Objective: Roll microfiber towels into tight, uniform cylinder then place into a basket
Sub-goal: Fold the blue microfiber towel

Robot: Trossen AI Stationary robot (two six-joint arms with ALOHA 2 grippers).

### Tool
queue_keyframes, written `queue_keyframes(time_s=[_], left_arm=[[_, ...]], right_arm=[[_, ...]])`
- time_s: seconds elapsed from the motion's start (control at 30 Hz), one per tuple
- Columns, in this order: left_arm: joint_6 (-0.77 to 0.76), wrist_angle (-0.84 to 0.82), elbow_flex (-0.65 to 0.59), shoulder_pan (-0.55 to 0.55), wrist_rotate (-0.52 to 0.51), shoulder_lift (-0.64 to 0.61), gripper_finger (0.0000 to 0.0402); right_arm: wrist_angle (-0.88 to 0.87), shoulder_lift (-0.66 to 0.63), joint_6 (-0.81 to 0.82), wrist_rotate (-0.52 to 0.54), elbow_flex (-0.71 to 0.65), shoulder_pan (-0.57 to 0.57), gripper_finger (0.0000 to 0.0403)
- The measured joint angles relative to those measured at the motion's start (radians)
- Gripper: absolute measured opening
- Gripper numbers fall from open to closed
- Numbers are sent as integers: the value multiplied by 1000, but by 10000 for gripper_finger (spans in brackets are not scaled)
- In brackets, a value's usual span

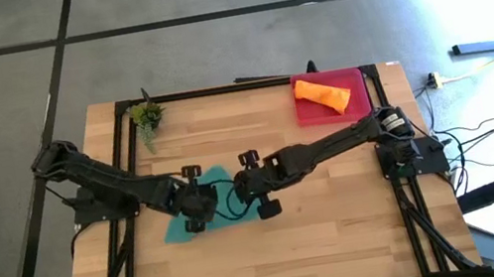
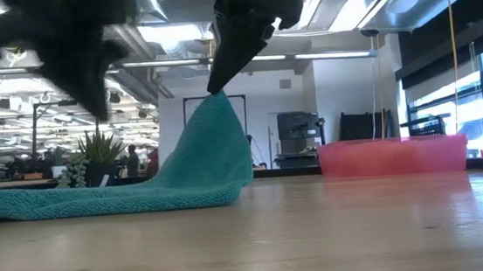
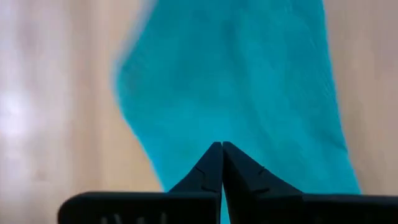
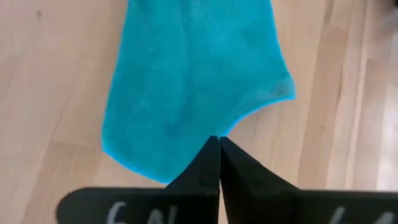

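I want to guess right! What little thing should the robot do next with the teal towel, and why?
Probably fold the pinched edge over to start the roll. Both grippers, left and right, are shut, but only the right one holds the teal towel; one corner is lifted, the rest lies flat. The orange towel already sits rolled in the basket.

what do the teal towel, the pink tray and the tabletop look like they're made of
Teal green towel: soft, matte, fuzzy cloth, probably microfiber; it drapes in a limp peak where it is lifted. Shallow pink-red rectangular basket: likely plastic, with smooth, slightly translucent walls. Light wooden tabletop: plank seams and grain show, with a faint sheen; whether it is solid wood or laminate can't be told.
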Motion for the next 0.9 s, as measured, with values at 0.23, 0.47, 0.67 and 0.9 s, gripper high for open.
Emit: queue_keyframes(time_s=[0.23, 0.47, 0.67, 0.9], left_arm=[[-28, 77, -171, 40, 67, -67, 1], [-99, 73, -267, 40, 104, -225, 0], [-233, 73, -319, -8, 150, -380, 0], [-232, 84, -351, 1, -123, -422, 18]], right_arm=[[-25, 0, 4, 1, 0, -2, 4], [-36, 0, 23, 1, 0, -10, 5], [-39, 0, 52, 1, 0, -8, 5], [-36, 0, 57, 1, 0, -10, 5]])
